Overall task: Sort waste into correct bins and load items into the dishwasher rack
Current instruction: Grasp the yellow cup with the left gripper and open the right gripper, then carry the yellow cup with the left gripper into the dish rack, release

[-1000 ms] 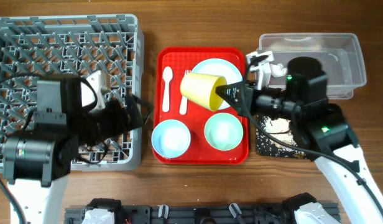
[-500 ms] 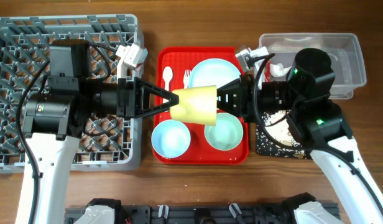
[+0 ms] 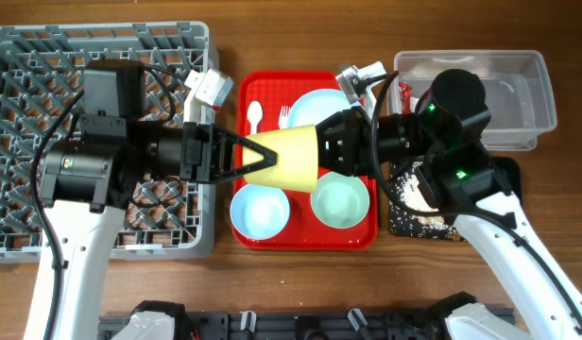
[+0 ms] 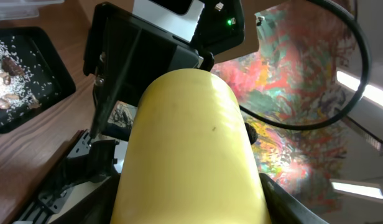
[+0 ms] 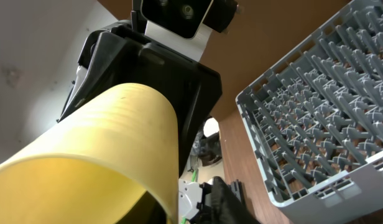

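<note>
The yellow cup [image 3: 286,159] lies sideways in the air above the red tray, between my two grippers. My right gripper [image 3: 321,156] is opening on its rim at the wide end. My left gripper [image 3: 258,156] is closing, with one finger on each side of the cup's narrow base. The cup fills the left wrist view [image 4: 191,149] and the right wrist view [image 5: 98,137]. The grey dishwasher rack [image 3: 45,57] stands at the left. The plate [image 3: 319,104], two bowls [image 3: 260,210] [image 3: 340,200], the spoon [image 3: 256,115] and the fork [image 3: 283,115] lie on the tray.
The red serving tray [image 3: 258,90] is in the middle. The clear tub [image 3: 527,85] stands at the back right. The black tray [image 3: 414,225] with rice scraps [image 3: 419,194] lies under my right arm. The wrapper is mostly hidden by that arm.
My left arm came off the rack and reached right. My right arm lifted the cup and carried it left, so its base is now between the left fingers.
</note>
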